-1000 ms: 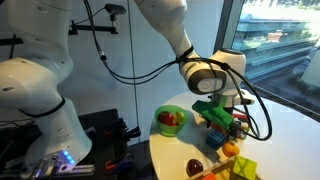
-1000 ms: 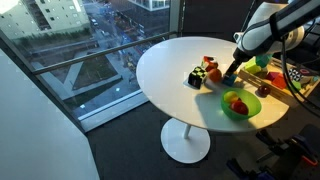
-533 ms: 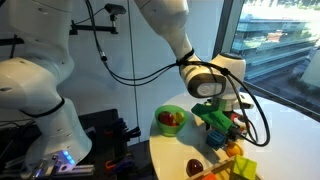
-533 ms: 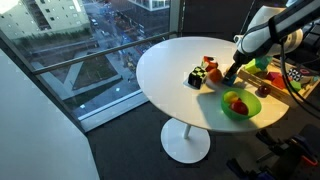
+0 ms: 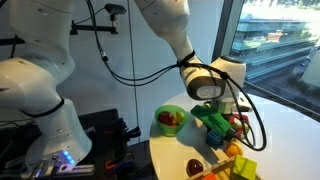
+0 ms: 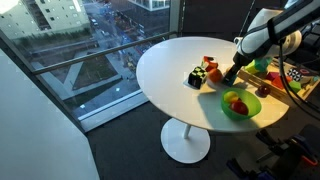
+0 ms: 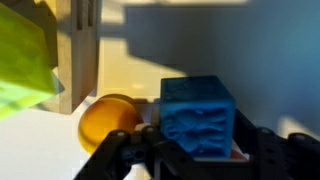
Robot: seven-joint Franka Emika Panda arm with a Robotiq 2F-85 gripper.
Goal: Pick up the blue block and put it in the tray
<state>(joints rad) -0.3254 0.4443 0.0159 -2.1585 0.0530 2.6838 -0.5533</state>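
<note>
In the wrist view the blue block [image 7: 197, 115], a dark-blue cube with a relief face, stands on the white table between the two black fingers of my gripper [image 7: 200, 150]. The left finger lies against it. On the right a thin sliver of red shows between block and finger, so the jaws stand narrowly open around it. In both exterior views the gripper [image 5: 228, 125] [image 6: 229, 76] is low over the table among the toys and hides the block only in the second. The wooden tray [image 6: 275, 75] lies just beyond, and its upright edge [image 7: 80, 50] shows in the wrist view.
An orange ball [image 7: 108, 120] lies right beside the block. A yellow-green piece [image 7: 25, 55] sits by the tray. A green bowl [image 5: 171, 120] [image 6: 238, 104] with fruit, a dark cube [image 6: 197, 77] and a red toy [image 6: 209, 64] stand close around. The round table's edge [image 6: 165, 70] is nearby.
The arm has hardly moved in the exterior views. The gripper stays low over the toys at the same spot.
</note>
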